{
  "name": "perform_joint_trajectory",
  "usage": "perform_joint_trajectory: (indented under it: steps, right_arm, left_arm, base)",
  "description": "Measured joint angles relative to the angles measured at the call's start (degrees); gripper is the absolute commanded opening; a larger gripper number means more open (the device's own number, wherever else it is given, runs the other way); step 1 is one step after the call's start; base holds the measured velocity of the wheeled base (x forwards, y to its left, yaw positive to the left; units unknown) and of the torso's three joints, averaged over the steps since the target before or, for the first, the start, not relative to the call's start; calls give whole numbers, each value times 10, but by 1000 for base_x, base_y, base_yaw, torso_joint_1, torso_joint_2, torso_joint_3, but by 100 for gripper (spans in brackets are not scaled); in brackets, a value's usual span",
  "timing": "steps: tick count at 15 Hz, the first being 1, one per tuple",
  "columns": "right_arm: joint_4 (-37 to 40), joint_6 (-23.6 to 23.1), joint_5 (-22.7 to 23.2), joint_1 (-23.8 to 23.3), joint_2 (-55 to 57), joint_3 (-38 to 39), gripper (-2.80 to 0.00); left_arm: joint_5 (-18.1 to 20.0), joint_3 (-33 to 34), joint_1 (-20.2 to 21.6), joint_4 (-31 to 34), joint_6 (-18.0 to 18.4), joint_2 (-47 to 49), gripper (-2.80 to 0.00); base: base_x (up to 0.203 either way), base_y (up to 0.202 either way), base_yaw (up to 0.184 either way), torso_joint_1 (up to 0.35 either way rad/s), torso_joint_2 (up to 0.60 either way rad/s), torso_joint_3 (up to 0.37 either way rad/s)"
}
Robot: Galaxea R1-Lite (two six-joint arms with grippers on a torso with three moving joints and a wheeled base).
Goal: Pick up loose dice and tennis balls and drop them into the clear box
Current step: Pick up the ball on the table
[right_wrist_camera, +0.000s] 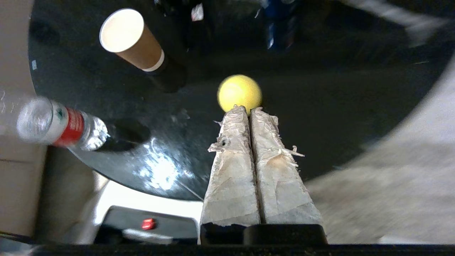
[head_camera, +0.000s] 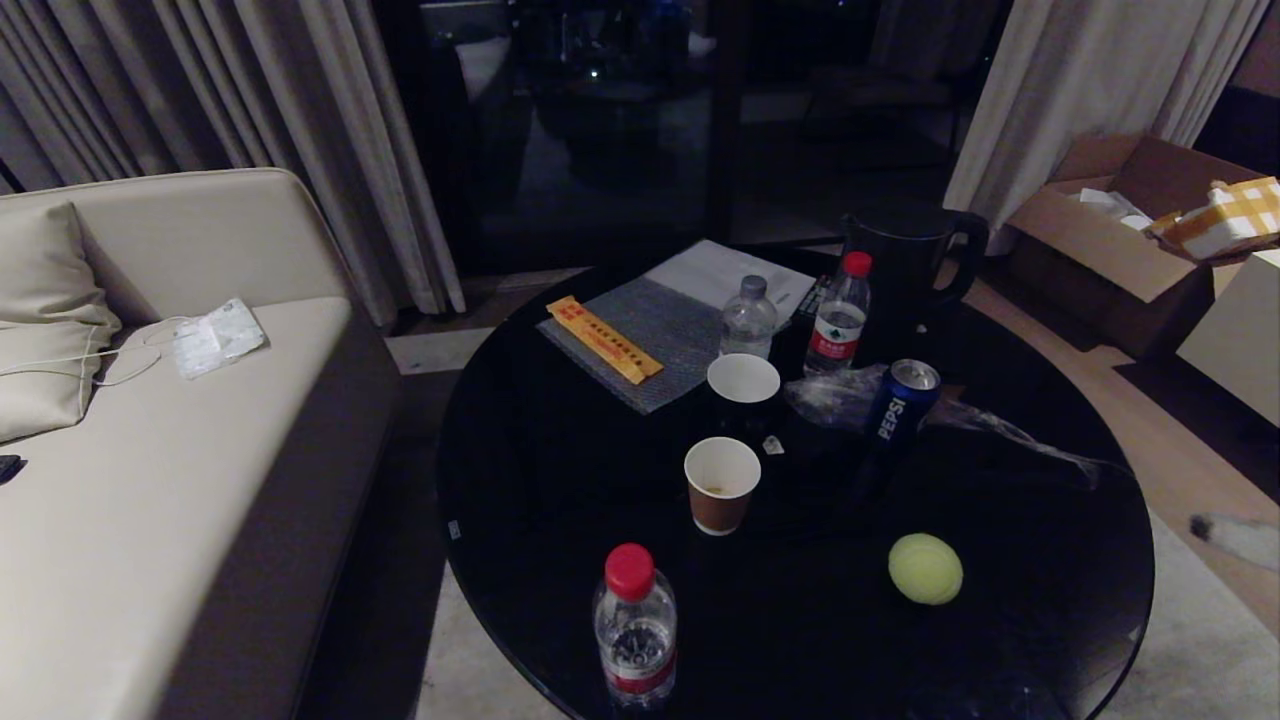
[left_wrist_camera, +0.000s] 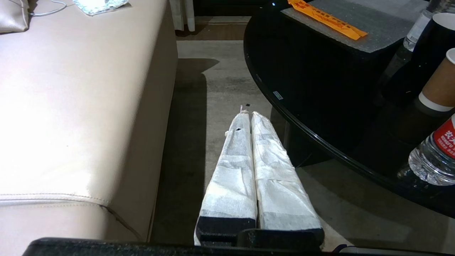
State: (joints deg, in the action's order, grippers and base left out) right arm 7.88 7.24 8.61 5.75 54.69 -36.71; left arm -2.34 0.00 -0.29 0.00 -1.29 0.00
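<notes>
One tennis ball (right_wrist_camera: 239, 92) just past closed rt claw (right_wrist_camera: 247, 108).

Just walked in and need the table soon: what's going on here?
A robot is tidying. Its right gripper, shut and empty, is above the black round table, pointing at a tennis ball lying loose there. The left gripper is shut and parked over the floor beside the sofa. Nothing is picked up yet.

yellow-green tennis ball (head_camera: 925, 568) on the glossy black table (head_camera: 560, 500). brown paper cup (head_camera: 721, 484) with white inside. blue pepsi can (head_camera: 900, 399), white lettering. red-capped clear bottle (head_camera: 634, 628), red label. orange strip (head_camera: 603, 338) on grey speckled mat (head_camera: 660, 340). beige sofa (head_camera: 150, 480).
</notes>
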Motion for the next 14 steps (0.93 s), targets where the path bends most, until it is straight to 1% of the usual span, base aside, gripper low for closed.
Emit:
perform_joint_trajectory:
  steps: [2, 5, 6, 8, 9, 11, 14]
  right_arm:
    - [-30, 21, 4, 35, 116, -32, -280]
    - [-69, 33, 6, 70, 256, -69, -280]
    - [-79, 35, 4, 76, 298, -81, 0]
    - [-100, 28, -17, 80, 367, -101, 0]
    - [-110, 17, -37, 79, 398, -109, 0]
    - [-123, -10, -61, 73, 444, -121, 0]
    - [-123, -44, -73, 60, 482, -134, 0]
  left_arm:
    - [0, 0, 0, 0, 0, 0, -280]
    - [0, 0, 0, 0, 0, 0, -280]
    - [0, 0, 0, 0, 0, 0, -280]
    - [0, 0, 0, 0, 0, 0, -280]
    - [0, 0, 0, 0, 0, 0, -280]
    - [0, 0, 0, 0, 0, 0, -280]
    - [0, 0, 0, 0, 0, 0, -280]
  base:
    - [0, 0, 0, 0, 0, 0]
    - [0, 0, 0, 0, 0, 0]
    - [0, 0, 0, 0, 0, 0]
    - [0, 0, 0, 0, 0, 0]
    - [0, 0, 0, 0, 0, 0]
    - [0, 0, 0, 0, 0, 0]
    - [0, 0, 0, 0, 0, 0]
